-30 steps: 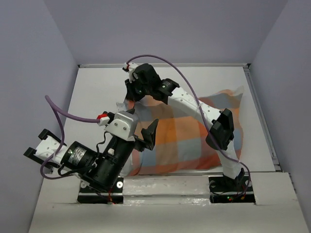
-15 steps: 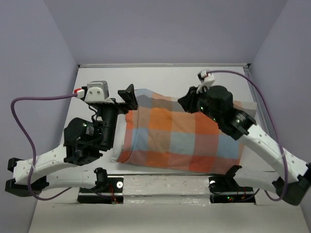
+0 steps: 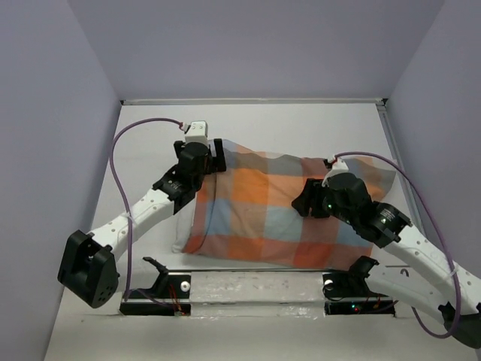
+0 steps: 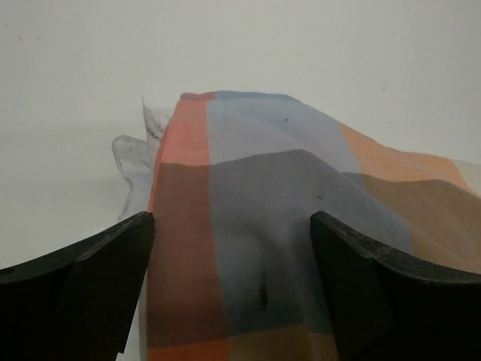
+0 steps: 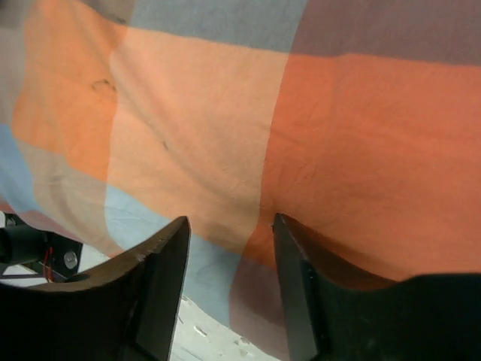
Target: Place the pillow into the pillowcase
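The pillowcase (image 3: 278,207), in orange, grey-blue and cream checks, lies plump across the middle of the table. The pillow is hidden under this fabric; a small white bit (image 3: 180,242) at the near left corner may be part of it. My left gripper (image 3: 213,156) sits at the pillowcase's far left corner. In the left wrist view it (image 4: 233,218) is open wide, its fingers either side of the checked fabric (image 4: 255,210) without pinching it. My right gripper (image 3: 304,203) hovers over the right half. In the right wrist view it (image 5: 231,218) is open just above the cloth (image 5: 225,135).
Lavender walls (image 3: 60,113) close in the white table (image 3: 150,128) on three sides. A raised rail (image 3: 402,173) runs along the right edge. Purple cables (image 3: 124,150) loop from both wrists. The arm bases (image 3: 158,289) stand on a white strip at the near edge.
The right arm has swung back to its own side. The left gripper settled on the far left corner and opened fully. The right gripper opened and came down over the pillowcase's right half.
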Tool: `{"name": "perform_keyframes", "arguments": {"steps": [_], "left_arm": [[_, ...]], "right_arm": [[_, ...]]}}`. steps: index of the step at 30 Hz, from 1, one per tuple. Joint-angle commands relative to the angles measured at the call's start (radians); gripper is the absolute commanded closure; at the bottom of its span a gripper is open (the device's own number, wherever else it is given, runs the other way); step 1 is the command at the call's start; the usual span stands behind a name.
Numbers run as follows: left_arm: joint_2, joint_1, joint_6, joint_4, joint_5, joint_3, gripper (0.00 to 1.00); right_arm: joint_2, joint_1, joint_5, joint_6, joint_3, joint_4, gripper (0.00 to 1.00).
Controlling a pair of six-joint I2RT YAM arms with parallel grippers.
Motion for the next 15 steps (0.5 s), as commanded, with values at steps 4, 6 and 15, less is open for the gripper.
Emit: {"name": "perform_keyframes", "arguments": {"steps": [4,6,15], "left_arm": [[-0.029,0.048,-0.136,0.193,0.154,-0.174,0.29],[-0.083,0.046,-0.159,0.216,0.174,-0.266,0.57],[-0.468,0.011,-0.286,0.225,0.306,-0.53,1.0]], "right_arm": [[0.158,-0.03,0.117,0.026,-0.097,0.08,0.17],[0.308,-0.191,0.007,-0.009,-0.091,0.245,0.21],[1.074,-0.336,-0.607,-0.178,0.666,0.46,0.38]]}}
